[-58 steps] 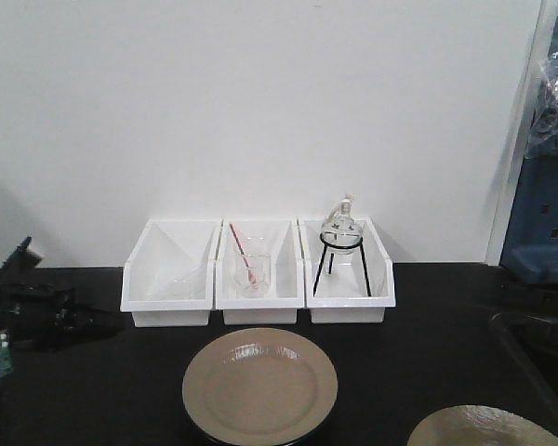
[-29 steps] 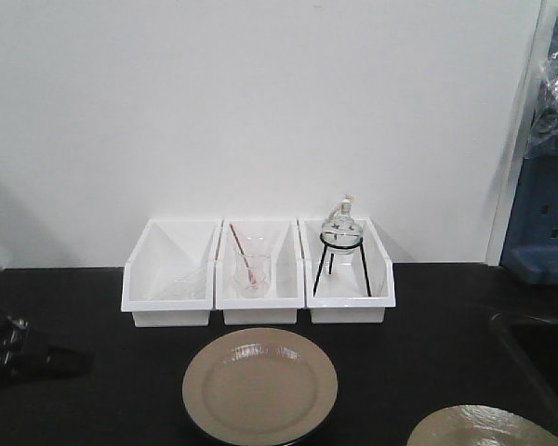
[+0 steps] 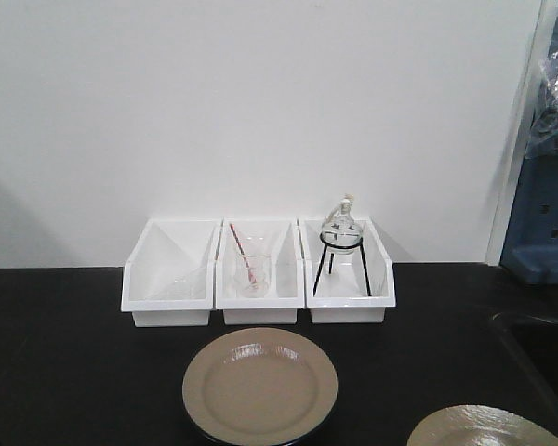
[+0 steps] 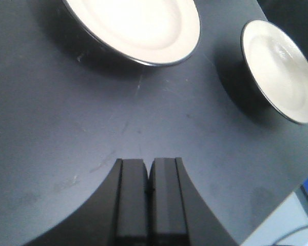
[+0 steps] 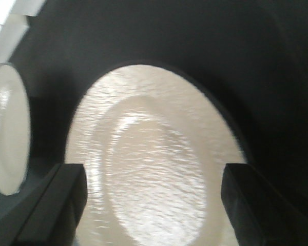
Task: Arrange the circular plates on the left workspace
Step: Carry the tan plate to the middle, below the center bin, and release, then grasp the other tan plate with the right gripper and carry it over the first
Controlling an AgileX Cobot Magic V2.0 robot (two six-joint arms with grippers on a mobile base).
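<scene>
No text, label, brand, number or sign readable in any view. Only plain, unmarked surfaces on the plates (image 3: 259, 386), the bins (image 3: 258, 314) and the bench (image 3: 65, 353).

In the front view the right plate (image 3: 479, 426) is cut by the bottom edge, only its far arc showing. A clear glass piece (image 3: 181, 282) in the left bin (image 3: 135, 283) is too faint to name. The left wrist view crops the middle plate (image 4: 138, 23) at the top. The right wrist view shows the right plate (image 5: 154, 164) blurred, its near part cropped, and the middle plate (image 5: 7, 128) cut at the left.
</scene>
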